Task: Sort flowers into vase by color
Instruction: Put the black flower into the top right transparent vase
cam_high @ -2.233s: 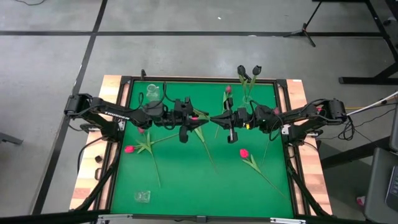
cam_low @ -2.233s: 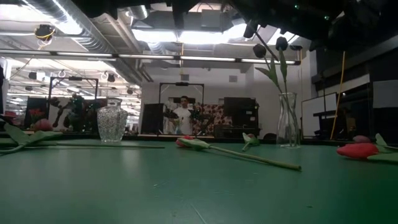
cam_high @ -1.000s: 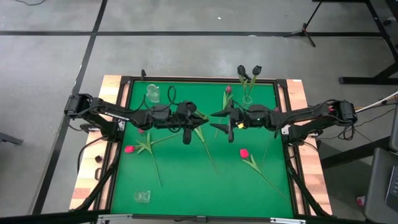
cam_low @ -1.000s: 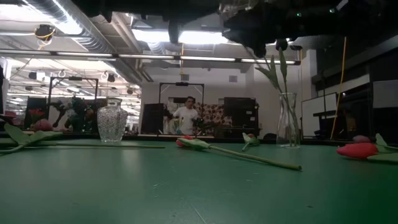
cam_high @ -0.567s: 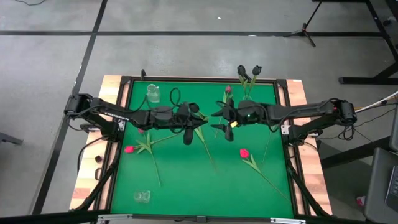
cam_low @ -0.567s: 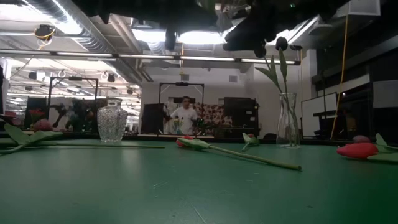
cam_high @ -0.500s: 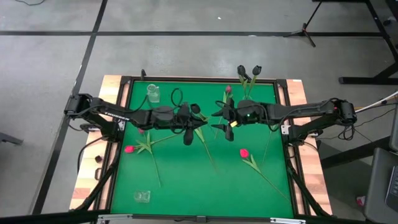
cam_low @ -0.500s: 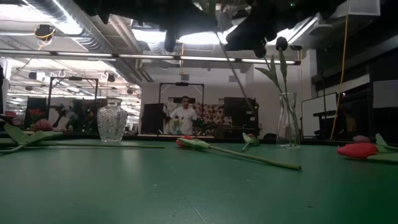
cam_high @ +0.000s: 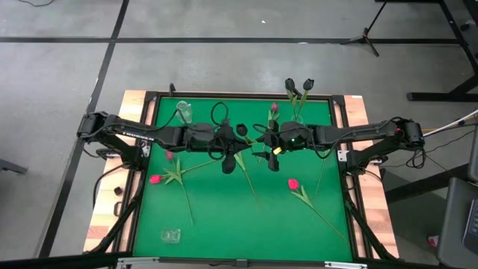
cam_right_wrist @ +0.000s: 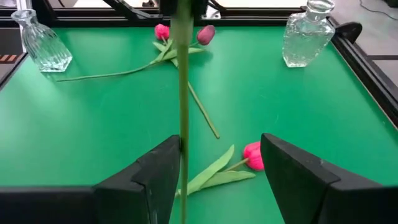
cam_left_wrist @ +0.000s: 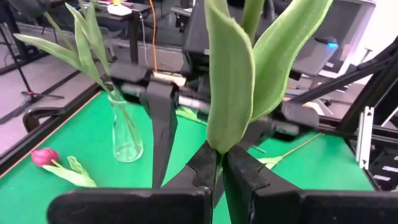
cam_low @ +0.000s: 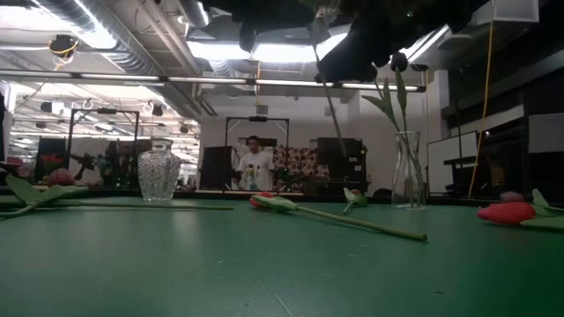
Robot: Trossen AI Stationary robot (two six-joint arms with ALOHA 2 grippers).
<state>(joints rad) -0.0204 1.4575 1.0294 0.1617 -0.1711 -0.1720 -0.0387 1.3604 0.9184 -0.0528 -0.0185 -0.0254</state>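
Note:
My left gripper (cam_high: 237, 137) (cam_left_wrist: 219, 163) is shut on a tulip above the middle of the green table (cam_high: 224, 224). The tulip's green leaves (cam_left_wrist: 233, 74) rise above the fingers. A near-black head (cam_high: 241, 130) shows over the gripper. Its stem (cam_low: 335, 114) (cam_right_wrist: 182, 93) slants down. My right gripper (cam_high: 266, 142) (cam_right_wrist: 214, 168) faces it, open, with that stem between its fingers, close beside one finger (cam_right_wrist: 165, 165). A tall glass vase (cam_high: 297, 116) (cam_low: 407, 172) at the far right holds two dark tulips. My left gripper pinches the tulip's stem between its two fingers, right where the leaves spring from it (cam_left_wrist: 217, 149). The fingers come nearly level from the table's left. The tulip is lifted clear of the table, leaves up and stem hanging below. Whether my right gripper's finger touches the stem, I cannot tell.
A round glass vase (cam_high: 184, 112) (cam_low: 159, 174) stands at the far left and a small one (cam_high: 172, 236) near the front left. Loose tulips lie on the table: pink heads (cam_high: 154, 179) (cam_high: 293, 183), a maroon one (cam_high: 273, 107), and a long stem (cam_low: 352, 222).
Both grippers have come down a little and tipped up from pointing down to nearly level. They have drawn closer over the table's middle. The held tulip has swung with the left gripper, so its stem now hangs in the low view and stands between the right gripper's fingers.

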